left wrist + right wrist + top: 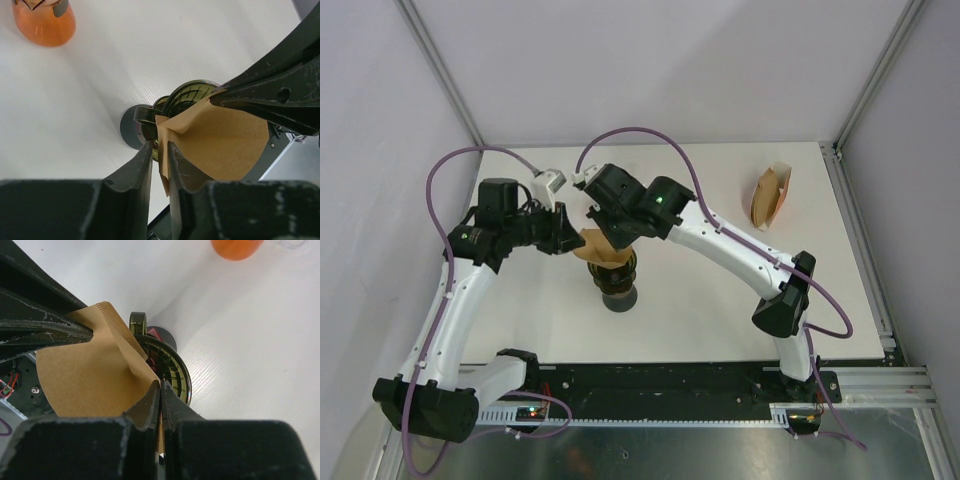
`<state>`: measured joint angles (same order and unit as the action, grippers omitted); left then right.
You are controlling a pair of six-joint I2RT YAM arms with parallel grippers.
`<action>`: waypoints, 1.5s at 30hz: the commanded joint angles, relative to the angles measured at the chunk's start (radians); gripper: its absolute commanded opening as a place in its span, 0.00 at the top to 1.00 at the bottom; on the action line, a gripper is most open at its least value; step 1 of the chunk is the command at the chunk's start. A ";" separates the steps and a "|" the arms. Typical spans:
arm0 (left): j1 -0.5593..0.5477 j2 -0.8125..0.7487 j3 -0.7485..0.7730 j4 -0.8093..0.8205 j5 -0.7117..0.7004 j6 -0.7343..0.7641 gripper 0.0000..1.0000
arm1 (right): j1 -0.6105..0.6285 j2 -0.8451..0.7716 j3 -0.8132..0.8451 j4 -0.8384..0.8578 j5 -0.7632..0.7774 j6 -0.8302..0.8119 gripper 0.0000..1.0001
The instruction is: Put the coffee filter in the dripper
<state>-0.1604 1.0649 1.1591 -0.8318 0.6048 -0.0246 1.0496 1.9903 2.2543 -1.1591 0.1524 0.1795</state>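
Note:
A brown paper coffee filter hangs between my two grippers just above the dark, ribbed dripper at mid-table. My right gripper is shut on the filter's edge, right over the dripper's rim. My left gripper stands slightly open, and the filter's opposite edge lies between its jaws against one finger, with a gap to the other. The dripper shows below and behind the paper. The filter is outside the dripper's cone, tilted over its left side.
The dripper stands on a dark round base. A stand of spare brown filters is at the back right, and a rounded orange container shows behind the dripper in the left wrist view and in the right wrist view. The white tabletop is walled at the back and sides.

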 commanded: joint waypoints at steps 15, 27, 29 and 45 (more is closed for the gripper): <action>-0.095 -0.026 0.022 0.021 -0.064 0.007 0.95 | 0.054 -0.143 -0.018 0.129 0.078 -0.080 0.47; -0.099 -0.011 0.024 0.020 -0.083 0.002 0.96 | 0.099 -0.325 -0.341 0.365 -0.060 -0.072 0.78; -0.098 -0.008 0.022 0.021 -0.080 -0.001 0.96 | 0.076 -0.340 -0.412 0.399 -0.090 -0.031 0.94; -0.087 -0.014 0.050 0.030 -0.078 -0.018 0.75 | 0.047 -0.198 -0.454 0.330 -0.057 0.011 1.00</action>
<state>-0.2523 1.0660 1.1595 -0.8314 0.5266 -0.0273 1.1095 1.7786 1.7638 -0.8097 0.0711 0.1665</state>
